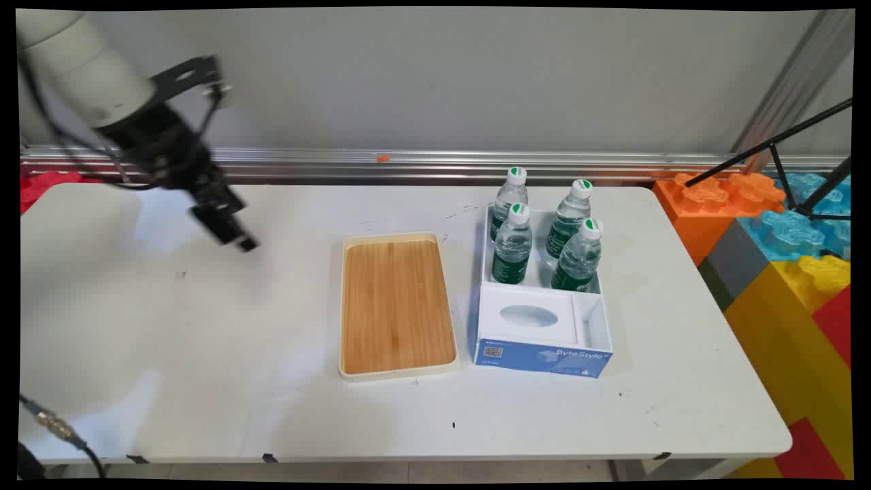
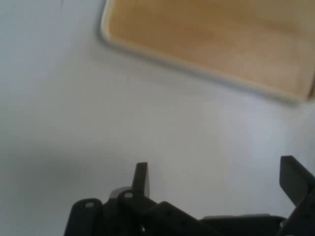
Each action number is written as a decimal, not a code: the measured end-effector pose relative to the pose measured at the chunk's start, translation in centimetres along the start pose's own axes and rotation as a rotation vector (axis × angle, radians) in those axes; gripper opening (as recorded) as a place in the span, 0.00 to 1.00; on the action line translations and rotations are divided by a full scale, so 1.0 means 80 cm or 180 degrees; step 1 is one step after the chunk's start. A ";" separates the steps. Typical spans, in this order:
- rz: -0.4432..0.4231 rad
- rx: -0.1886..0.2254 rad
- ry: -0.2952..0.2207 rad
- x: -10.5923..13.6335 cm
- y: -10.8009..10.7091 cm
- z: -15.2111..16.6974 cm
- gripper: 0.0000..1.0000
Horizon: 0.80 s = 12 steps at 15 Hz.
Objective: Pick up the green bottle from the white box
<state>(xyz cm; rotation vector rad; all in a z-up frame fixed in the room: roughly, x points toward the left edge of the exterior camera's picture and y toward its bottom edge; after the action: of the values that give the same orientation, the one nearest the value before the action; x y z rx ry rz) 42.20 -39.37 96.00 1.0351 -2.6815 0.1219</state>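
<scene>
In the main view, the pincer (image 1: 228, 228) hangs above the bare left part of the counter (image 1: 204, 354), holding nothing. The tray (image 1: 397, 306) lies well to its right, and beyond that the box (image 1: 541, 320) with four bottles (image 1: 512, 245) standing in its far compartment.

In the hand view, the pincer (image 2: 216, 184) has its fingers (image 2: 141, 178) spread wide apart over the counter (image 2: 74, 108). The tray (image 2: 216, 39) lies ahead of it, apart from the fingers.

Gripper (image 1: 228, 228) blurred in main view. Tray (image 2: 211, 44) cut off at 12 and 3 o'clock in hand view. Bottle (image 1: 509, 197) labels unreadable.
</scene>
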 end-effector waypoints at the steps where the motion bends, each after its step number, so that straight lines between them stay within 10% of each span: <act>1: -0.0004 -0.0002 0.0046 0.014 0.007 0.001 1.00; 12: 0.0006 -0.0074 0.0811 0.170 0.085 0.079 1.00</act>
<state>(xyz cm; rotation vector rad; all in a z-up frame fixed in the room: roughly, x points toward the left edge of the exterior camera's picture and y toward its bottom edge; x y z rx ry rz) 26.62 -44.23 93.76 0.9412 -2.4485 0.2079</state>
